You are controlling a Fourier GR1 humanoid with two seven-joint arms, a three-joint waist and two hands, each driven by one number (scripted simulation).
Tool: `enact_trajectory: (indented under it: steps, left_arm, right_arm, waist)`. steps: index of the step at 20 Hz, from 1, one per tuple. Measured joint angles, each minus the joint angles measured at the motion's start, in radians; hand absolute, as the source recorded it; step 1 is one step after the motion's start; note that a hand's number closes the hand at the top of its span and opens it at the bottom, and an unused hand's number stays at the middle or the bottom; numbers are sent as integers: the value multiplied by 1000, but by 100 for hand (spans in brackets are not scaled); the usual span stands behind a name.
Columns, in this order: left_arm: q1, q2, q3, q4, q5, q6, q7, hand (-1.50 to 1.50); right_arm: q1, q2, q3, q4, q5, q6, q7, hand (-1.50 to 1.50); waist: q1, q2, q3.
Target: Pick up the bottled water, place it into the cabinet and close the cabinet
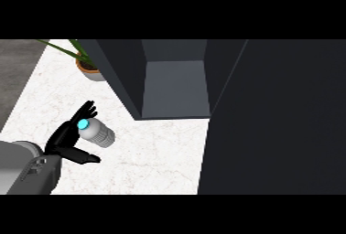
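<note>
At lower left, the open left hand [67, 137] touches the water bottle [99, 134] on bare counter [159, 151] below the open, empty cabinet [174, 87].

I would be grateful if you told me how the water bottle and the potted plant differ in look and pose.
The water bottle is pale with a bright blue cap and stands upright by the left hand; the potted plant is brown-potted with green leaves, upright and untouched. The bottle is nearer the robot, the plant farther back. Both sit on the white counter.

A clear bottled water [100, 134] with a cyan cap, a white marbled counter [155, 155], a dark grey cabinet [175, 77].
</note>
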Motion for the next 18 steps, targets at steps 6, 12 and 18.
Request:
enact_trajectory:
  steps: [6, 12, 18]
  left_arm:
    - [-48, -26, 8, 120, -16, 57, -86, -150]
    - [-92, -35, 27, 186, -6, 69, -130, 150]
    - [-129, -53, 8, 208, -16, 32, -133, 150]
  right_arm:
    - [-21, 0, 36, 0, 5, -30, 23, -150]
    - [-11, -20, 38, 5, 4, -34, -3, -150]
    - [-29, -33, 28, 5, 2, -45, 11, -150]
  waist:
    - [-3, 1, -1]
    - [-5, 2, -1]
    - [-3, 1, -1]
